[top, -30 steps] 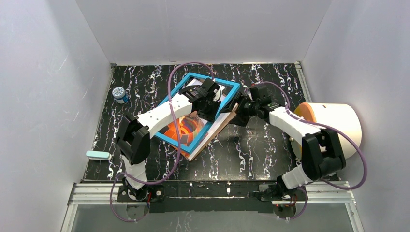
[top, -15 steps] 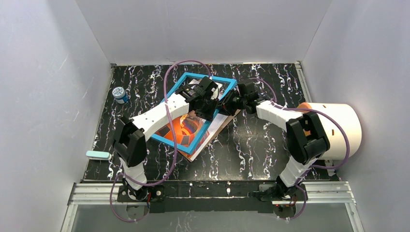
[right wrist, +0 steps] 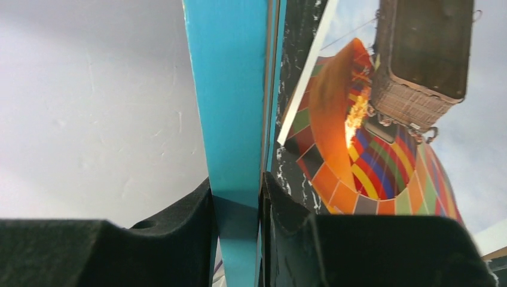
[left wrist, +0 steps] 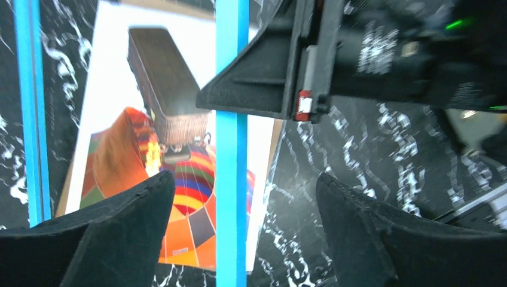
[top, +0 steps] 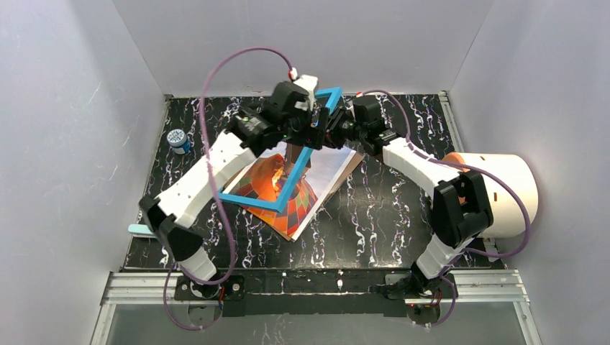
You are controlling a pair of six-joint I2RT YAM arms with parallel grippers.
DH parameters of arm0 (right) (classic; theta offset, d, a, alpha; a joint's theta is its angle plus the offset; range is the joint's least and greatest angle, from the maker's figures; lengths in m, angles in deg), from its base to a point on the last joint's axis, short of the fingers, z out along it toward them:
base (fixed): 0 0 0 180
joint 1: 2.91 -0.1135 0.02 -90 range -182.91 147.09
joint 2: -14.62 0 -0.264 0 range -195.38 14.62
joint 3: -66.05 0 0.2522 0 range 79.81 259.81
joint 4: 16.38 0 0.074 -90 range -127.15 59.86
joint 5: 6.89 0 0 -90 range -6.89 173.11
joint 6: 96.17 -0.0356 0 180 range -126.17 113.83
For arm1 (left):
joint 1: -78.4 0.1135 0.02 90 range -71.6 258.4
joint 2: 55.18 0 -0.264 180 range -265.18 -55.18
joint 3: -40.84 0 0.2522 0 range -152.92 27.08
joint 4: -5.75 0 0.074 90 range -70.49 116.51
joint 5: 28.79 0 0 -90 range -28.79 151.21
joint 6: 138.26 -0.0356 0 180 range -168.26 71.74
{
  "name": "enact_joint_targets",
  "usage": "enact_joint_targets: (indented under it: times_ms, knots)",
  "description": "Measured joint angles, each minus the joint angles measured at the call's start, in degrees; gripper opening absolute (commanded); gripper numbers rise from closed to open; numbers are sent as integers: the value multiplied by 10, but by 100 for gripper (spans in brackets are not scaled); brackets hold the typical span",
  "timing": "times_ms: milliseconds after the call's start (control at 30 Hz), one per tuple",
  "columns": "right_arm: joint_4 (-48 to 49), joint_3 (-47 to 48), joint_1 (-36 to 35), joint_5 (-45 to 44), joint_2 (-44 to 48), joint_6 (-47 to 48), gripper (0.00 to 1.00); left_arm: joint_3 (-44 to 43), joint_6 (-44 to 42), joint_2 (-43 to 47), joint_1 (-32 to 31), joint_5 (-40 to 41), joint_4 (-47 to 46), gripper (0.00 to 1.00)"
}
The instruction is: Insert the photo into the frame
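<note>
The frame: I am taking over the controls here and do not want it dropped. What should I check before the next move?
1. Right gripper clamped on the frame, on its blue rim: ok.
2. Left gripper let go: ok. Its jaws stand open on either side of the rim, touching neither side.
3. Frame lifted clear of the photo: cannot tell. The frame's far end is tilted up, but its near corner may rest on the print.
4. Photo flat and face up: ok.
5. Photo sitting on the backing board: ok. A brown edge shows beyond it.
6. Glass in place in the frame: cannot tell.
</note>
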Motion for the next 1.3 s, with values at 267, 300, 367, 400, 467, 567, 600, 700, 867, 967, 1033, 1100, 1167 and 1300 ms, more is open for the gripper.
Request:
enact_joint_targets:
  times_ms: [267, 300, 367, 400, 467, 567, 600, 700, 867, 967, 1033, 1100, 1167, 1300]
  knots:
    - [-57, 26, 1, 19, 47, -6, 1, -60, 5, 107, 0, 23, 2, 98]
    - [-64, 26, 2, 23, 55, -8, 1, -62, 7, 117, 0, 27, 2, 98]
    - [-79, 26, 3, 31, 70, -9, 1, -64, 9, 131, 0, 35, 4, 98]
    - [-87, 27, 5, 33, 78, -9, 1, -65, 11, 135, 0, 41, 5, 98]
    - [-114, 34, 8, 38, 91, -3, 1, -65, 15, 139, 0, 53, 9, 98]
    - [-177, 61, 27, 45, 106, 26, 1, -61, 22, 139, 0, 76, 18, 99]
    - [-204, 74, 39, 47, 111, 42, 1, -56, 27, 139, 0, 83, 22, 99]
    - [-299, 122, 83, 52, 121, 105, 1, -36, 41, 139, 0, 101, 30, 98]
    - [-451, 198, 159, 44, 131, 226, 1, 16, 66, 131, 0, 118, 40, 98]
    - [-535, 238, 188, 26, 130, 290, 1, 45, 79, 114, 5, 123, 43, 98]
    - [-581, 264, 195, 22, 126, 321, 1, 54, 82, 94, 8, 136, 52, 98]
    - [-628, 301, 196, 16, 116, 351, 1, 64, 80, 63, 16, 144, 56, 98]
    - [-662, 337, 197, 9, 106, 372, 1, 85, 75, 39, 29, 137, 47, 95]
    - [-718, 395, 199, -2, 87, 404, 2, 168, 72, 1, 76, 65, 12, 84]
